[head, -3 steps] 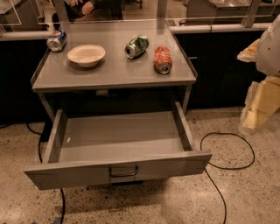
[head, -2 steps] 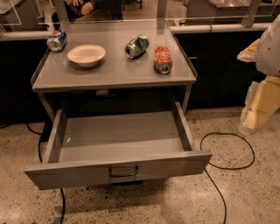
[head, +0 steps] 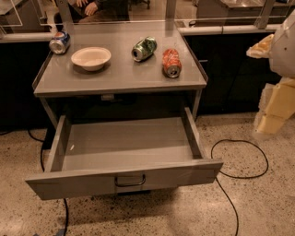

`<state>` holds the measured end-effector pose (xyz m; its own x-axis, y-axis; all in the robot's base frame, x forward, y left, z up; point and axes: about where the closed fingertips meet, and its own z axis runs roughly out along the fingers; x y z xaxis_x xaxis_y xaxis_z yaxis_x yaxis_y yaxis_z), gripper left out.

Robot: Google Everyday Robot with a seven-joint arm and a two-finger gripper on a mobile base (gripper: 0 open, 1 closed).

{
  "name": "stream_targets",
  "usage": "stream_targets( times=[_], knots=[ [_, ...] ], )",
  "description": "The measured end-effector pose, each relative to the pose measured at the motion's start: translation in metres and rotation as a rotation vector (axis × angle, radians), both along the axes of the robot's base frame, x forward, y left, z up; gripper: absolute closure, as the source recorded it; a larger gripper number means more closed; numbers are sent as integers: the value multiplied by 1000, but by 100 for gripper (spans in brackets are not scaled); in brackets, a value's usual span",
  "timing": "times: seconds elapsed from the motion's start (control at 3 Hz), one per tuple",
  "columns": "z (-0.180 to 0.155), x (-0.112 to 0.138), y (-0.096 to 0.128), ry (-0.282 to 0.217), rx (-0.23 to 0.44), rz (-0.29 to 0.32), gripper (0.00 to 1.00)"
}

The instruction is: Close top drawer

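Note:
The top drawer (head: 175, 175) is a wide, shallow grey metal drawer. It stands pulled far out from under the grey table top (head: 120, 76), toward me. Its inside is empty. A small dark bar handle (head: 130, 180) sits at the centre of its flat front panel. My gripper (head: 273, 113), cream-coloured, hangs at the right edge of the view. It is to the right of the drawer, above the floor, and touches nothing.
On the table top are a blue can (head: 60, 42), a white bowl (head: 91, 58), a green can (head: 144, 49) on its side and a red can (head: 171, 63) on its side. A black cable (head: 239, 176) loops on the speckled floor right of the drawer. A person's hands (head: 90, 7) show behind the table.

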<state>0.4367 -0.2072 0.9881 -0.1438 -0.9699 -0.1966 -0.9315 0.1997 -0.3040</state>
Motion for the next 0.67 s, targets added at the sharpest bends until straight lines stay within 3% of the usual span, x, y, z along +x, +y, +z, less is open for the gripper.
stream_targets(
  times=[0.67],
  knots=[
    [-2,8,18,-19,15,106,0]
  ],
)
